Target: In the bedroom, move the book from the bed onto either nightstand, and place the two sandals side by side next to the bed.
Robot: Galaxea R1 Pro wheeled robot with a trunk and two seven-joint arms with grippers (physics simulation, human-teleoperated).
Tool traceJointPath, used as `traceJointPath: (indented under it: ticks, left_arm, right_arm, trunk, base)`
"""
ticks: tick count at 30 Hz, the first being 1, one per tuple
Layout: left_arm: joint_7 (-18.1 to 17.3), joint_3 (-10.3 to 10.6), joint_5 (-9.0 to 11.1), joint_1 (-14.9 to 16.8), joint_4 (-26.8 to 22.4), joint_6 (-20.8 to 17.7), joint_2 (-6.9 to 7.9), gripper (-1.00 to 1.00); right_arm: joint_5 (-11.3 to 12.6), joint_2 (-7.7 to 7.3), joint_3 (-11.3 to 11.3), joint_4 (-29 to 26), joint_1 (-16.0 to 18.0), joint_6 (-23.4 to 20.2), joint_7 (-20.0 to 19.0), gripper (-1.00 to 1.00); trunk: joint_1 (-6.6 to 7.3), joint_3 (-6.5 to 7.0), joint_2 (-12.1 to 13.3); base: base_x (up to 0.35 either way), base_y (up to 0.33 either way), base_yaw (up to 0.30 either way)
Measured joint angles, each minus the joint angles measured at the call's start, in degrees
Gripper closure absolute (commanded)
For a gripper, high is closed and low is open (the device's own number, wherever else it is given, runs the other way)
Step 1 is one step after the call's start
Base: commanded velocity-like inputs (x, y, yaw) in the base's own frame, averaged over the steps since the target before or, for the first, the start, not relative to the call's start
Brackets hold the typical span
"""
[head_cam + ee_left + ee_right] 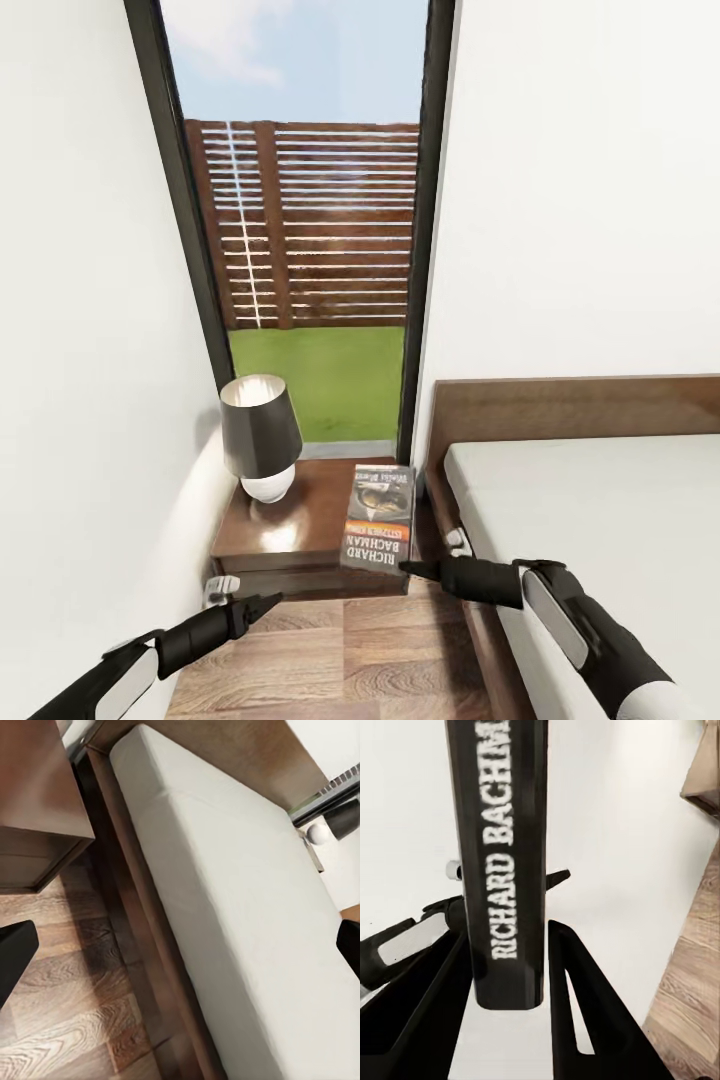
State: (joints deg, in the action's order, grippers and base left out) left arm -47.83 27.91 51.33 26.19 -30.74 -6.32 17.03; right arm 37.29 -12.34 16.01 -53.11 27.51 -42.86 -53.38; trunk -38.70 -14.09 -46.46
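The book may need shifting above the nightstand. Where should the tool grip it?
Probably the spine of the book, near its front end, approached from the bed's side with one finger above and one below. It is held level above the front of the nightstand, where the right tool straddles it.

book (378,518) cover, head view: "RICHARD BACHMAN" in white, upside down, reading from the 6 o'clock end; smaller orange-band lettering not legible. book spine (506,862), right wrist view: "RICHARD BACHM…", white on black, cut off by the frame edge.

The book (379,518) has a dark grey-black cover with an orange band and white lettering. The nightstand (300,520) is glossy dark brown; the bed (600,520) mattress is light grey.
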Motion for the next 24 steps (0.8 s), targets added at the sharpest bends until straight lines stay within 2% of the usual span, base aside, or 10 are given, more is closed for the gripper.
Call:
traceJointPath:
  ticks: [1, 2, 3, 4, 5, 6, 9, 11, 22, 24]
  left_arm:
    - [0.03, 0.02, 0.00, -0.03, -0.01, 0.11, -0.03, -1.00]
    - [0.06, 0.07, 0.00, -0.03, 0.05, 0.24, -0.47, -1.00]
    - [0.06, 0.05, -0.01, -0.06, 0.05, 0.27, -0.66, -1.00]
    - [0.06, 0.06, 0.00, -0.06, 0.07, 0.30, -0.83, -1.00]
    - [0.08, 0.08, 0.00, -0.04, 0.09, 0.32, -0.93, -1.00]
    - [0.10, 0.09, 0.00, -0.04, 0.12, 0.33, -1.03, -1.00]
    - [0.12, 0.08, 0.00, -0.05, 0.13, 0.33, -1.20, -1.00]
    - [0.12, 0.08, 0.00, -0.05, 0.15, 0.33, -1.24, -1.00]
    - [0.14, 0.08, 0.00, -0.05, 0.87, 0.35, -1.77, -1.00]
    - [0.19, 0.08, 0.00, -0.06, 0.89, 0.34, -1.85, -1.00]
  right_arm:
    - [0.76, -0.02, -2.12, 0.91, 0.02, 0.29, 0.44, 1.00]
    - [2.36, 0.13, -6.75, 3.36, -0.02, 0.13, 3.07, 1.00]
    - [3.55, 0.46, -12.68, 4.77, 0.05, 0.47, 5.19, 1.00]
    - [5.14, 2.07, -13.81, 6.55, 0.06, 0.29, 9.27, 1.00]
    - [3.27, 3.86, -14.41, 7.92, -0.01, 0.75, 12.11, 1.00]
    - [4.98, 5.79, -15.89, 8.87, 0.02, 0.42, 15.04, 1.00]
    - [5.68, 7.63, -17.86, 9.68, 0.04, 0.44, 17.57, 1.00]
    - [5.90, 8.06, -18.36, 9.84, 0.04, 0.41, 18.12, 1.00]
    - [5.69, 12.49, -18.34, 9.62, 0.04, -0.27, 18.65, 1.00]
    - [5.68, 13.77, -18.14, 9.54, 0.04, -0.42, 18.69, 1.00]
  trunk:
    - [0.00, 0.00, 0.00]
    - [0.00, -0.01, 0.00]
    - [0.00, 0.00, 0.01]
    - [0.00, 0.00, 0.00]
    - [0.00, -0.02, 0.01]
    - [0.00, -0.01, 0.00]
    - [0.00, 0.00, 0.00]
    - [0.00, 0.00, 0.00]
    - [0.00, 0.00, 0.00]
    - [0.00, 0.00, 0.00]
  base:
    - [0.000, 0.000, 0.000]
    - [0.000, 0.000, 0.000]
    - [0.000, 0.000, 0.000]
    - [0.000, 0.000, 0.000]
    - [0.000, 0.000, 0.000]
    - [0.000, 0.000, 0.000]
    - [0.000, 0.000, 0.000]
    - [0.000, 0.000, 0.000]
    - [0.000, 0.000, 0.000]
    - [0.000, 0.000, 0.000]
